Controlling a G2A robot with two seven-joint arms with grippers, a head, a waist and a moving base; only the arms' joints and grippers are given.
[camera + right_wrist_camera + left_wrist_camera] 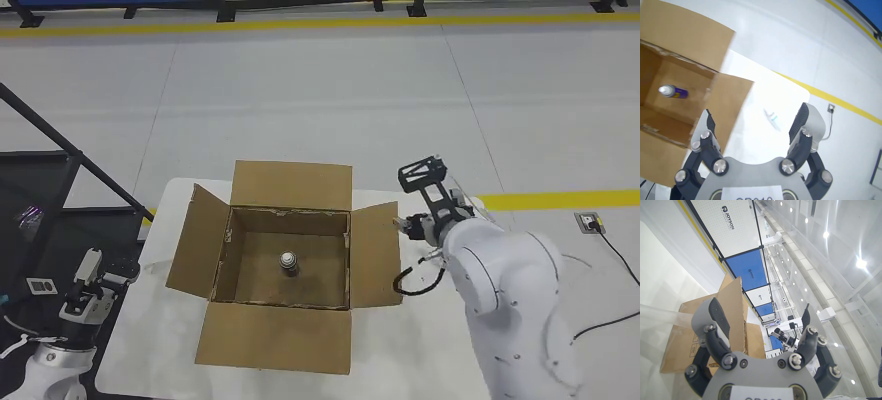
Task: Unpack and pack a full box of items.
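Right gripper [421,175] hovers just beside the open box [290,186] in the top view. One spray can [289,262] stands alone inside, so unpacking looks nearly finished, or repacking barely begun. In the left wrist view, the left gripper [761,303] sits low outside the box, fingers wide and empty. The right wrist view shows wide, empty fingers above the table [757,91], near a small clear item [773,119].

A bottle [289,262] stands mid-floor in the wide-open box [292,184].
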